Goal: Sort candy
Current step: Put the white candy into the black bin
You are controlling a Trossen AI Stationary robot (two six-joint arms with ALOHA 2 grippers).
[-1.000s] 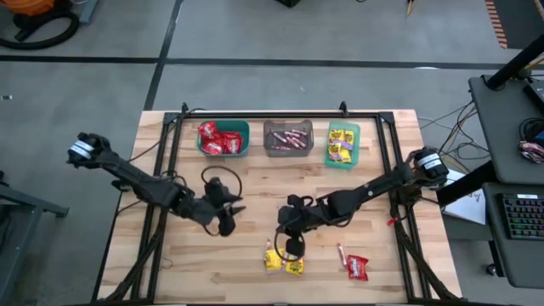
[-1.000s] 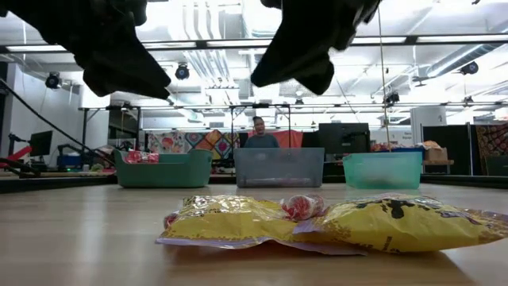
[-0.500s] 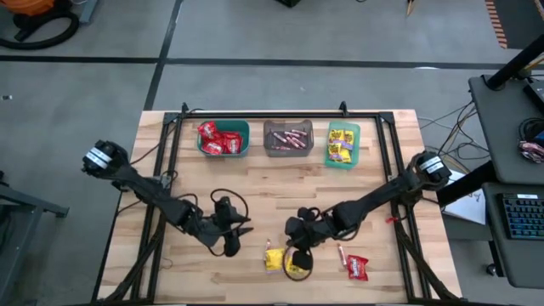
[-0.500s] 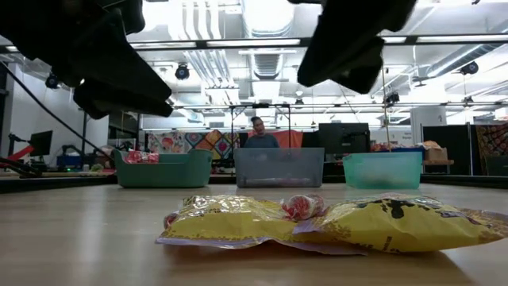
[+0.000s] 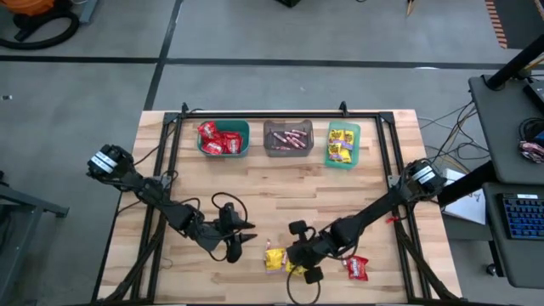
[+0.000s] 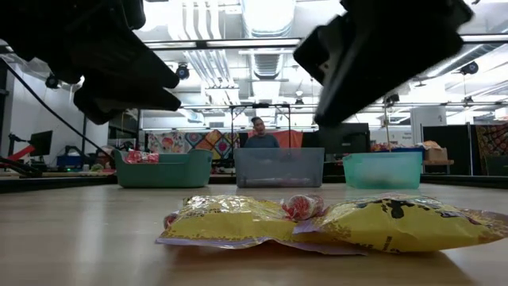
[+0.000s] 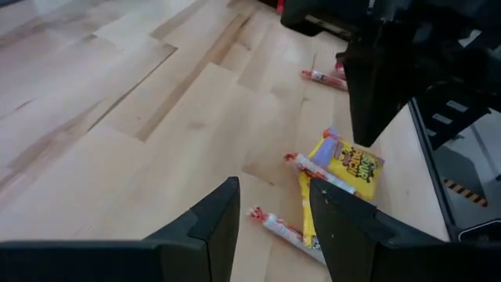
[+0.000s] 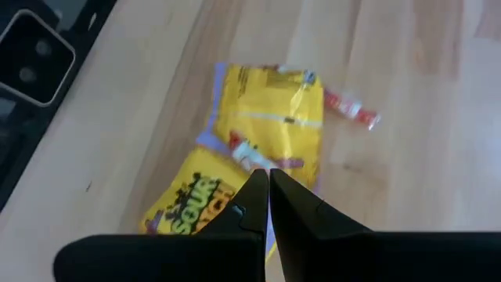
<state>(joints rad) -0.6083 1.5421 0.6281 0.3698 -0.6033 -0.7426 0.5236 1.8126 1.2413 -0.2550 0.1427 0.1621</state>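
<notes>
Right pincer (image 8: 268, 182) is pressed together above the yellow packets (image 5: 274, 259); left pincer (image 7: 272, 207) is held apart, empty, nearby over the desk (image 5: 255, 191).

My two arms are dark, near-black, built of slim jointed segments. Each carries a pale grey-and-white band with dark stripes around its shoulder end, one on my left arm (image 5: 106, 161) and one on my right arm (image 5: 422, 177). Thin black cables loop loosely beside each wrist, curling over the wood. My left gripper (image 7: 270, 227) has two matte black fingers (image 7: 210, 219) shaped like wedges, broad at the root and slanting to blunt tips, with bevelled edges that catch the light. My right gripper (image 8: 268, 205) has the same black, smooth-faced fingers (image 8: 291, 207), tapering to narrow points. From table height, both show only as bulky black angular blocks.
</notes>
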